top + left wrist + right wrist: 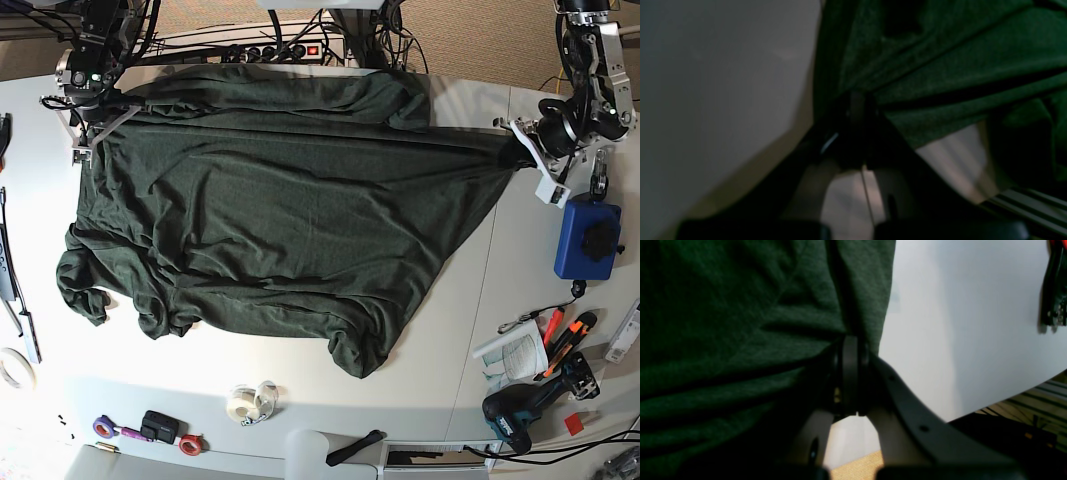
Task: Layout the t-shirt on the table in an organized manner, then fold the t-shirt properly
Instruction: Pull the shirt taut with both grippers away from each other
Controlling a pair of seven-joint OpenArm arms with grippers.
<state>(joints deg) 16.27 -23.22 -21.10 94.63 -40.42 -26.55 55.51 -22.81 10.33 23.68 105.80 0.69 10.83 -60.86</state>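
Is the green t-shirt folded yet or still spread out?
Spread: the dark green knit t-shirt lies stretched and wrinkled across the white table, unfolded.

Dark green plain t-shirt (270,210), white table (430,360), blue box (582,238)

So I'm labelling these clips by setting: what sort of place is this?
Most likely a robotics lab or workshop bench: a white table with a cordless drill, screwdrivers and tape rolls scattered around the t-shirt, plus a power strip behind.
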